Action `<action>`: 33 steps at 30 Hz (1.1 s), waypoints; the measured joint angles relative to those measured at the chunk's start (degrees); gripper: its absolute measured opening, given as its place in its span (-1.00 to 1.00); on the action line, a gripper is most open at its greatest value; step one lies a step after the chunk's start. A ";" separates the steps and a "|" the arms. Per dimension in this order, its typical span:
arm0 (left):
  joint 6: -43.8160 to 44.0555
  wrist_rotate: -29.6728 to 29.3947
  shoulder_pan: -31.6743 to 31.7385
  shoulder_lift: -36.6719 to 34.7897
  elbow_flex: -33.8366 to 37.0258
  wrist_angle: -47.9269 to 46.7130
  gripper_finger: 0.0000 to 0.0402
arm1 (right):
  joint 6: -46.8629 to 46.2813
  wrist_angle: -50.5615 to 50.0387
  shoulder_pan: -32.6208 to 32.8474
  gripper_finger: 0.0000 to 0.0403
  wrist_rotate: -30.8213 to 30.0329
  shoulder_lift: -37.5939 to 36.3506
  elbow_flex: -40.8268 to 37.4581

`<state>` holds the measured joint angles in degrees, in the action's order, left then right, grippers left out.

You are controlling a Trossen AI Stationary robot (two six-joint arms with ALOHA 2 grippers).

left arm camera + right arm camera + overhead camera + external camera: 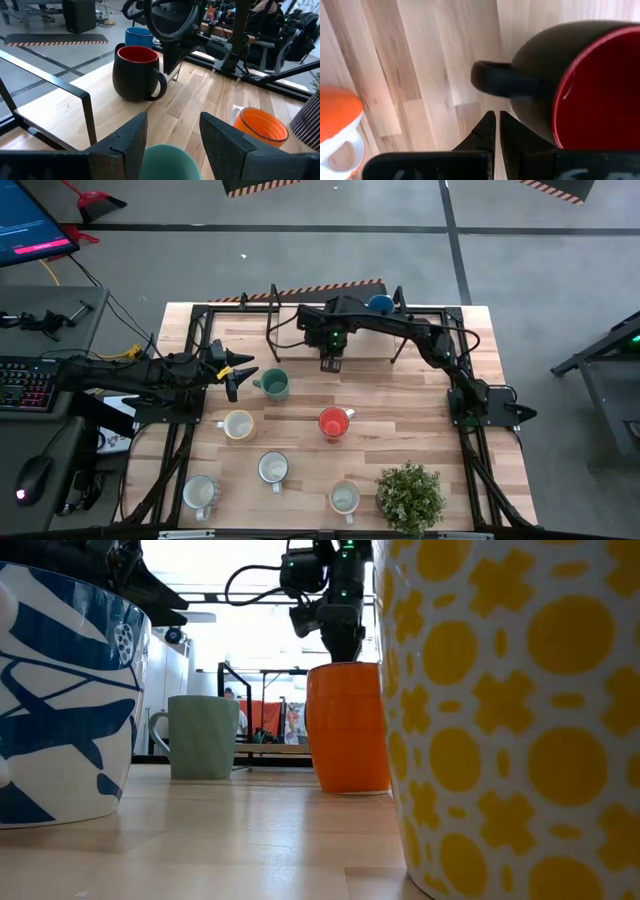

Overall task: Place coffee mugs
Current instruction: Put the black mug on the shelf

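- Nearest the front edge of the wooden slat table (pixel 400 430), four pale ceramic mugs are sitting in a loose arc: one at front left (pixel 199 492), one mid-left (pixel 238 424), one in the centre (pixel 273 468), one front right (pixel 344 498) beside the green potted plant (pixel 410 494). No gripper is touching these.
- A bit further in, the glossy orange mug with a white handle (pixel 334 422) is standing upright mid-table, untouched.
- Further back on the left, the left gripper (pixel 172 137) is hovering with its fingers part open, and the teal green ceramic mug (pixel 167 162) is sitting just ahead of them, lower down. Looks to me like part-open jaws just short of it, not a grip.
- Furthest back, the right gripper (pixel 496 131) is hanging with its fingers pinched fully together, holding nothing. The dark mug with a red inside (pixel 570 85) is standing upright just beside it, handle sticking out sideways towards the fingertips, but apart from them.
- So the handle is the key bit: it's lying just ahead of the closed tips, and the right arm is way nearer than the left.
- Behind that, the blue mug (pixel 379 304) is waiting at the back edge.
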<state>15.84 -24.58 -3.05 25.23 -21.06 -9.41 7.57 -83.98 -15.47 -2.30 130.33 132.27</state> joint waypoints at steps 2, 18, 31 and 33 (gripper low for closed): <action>0.00 0.00 0.00 -0.02 0.00 0.02 -0.14 | 0.02 -0.09 -0.24 -0.99 0.30 0.25 -0.02; 0.02 -0.02 0.00 -0.02 0.00 -0.02 -0.14 | 0.44 3.20 -2.04 -0.99 0.15 2.36 0.00; 0.02 -0.02 0.01 -0.02 0.00 -0.04 -0.14 | 0.44 6.35 -4.33 -0.99 0.22 2.36 -0.01; 0.01 -0.02 0.02 -0.02 0.00 -0.04 -0.14 | 0.44 7.07 -4.79 -0.99 0.22 2.36 -0.02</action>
<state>15.84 -24.60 -3.03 25.22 -21.06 -9.45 8.01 -76.92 -20.25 -2.09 132.68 132.25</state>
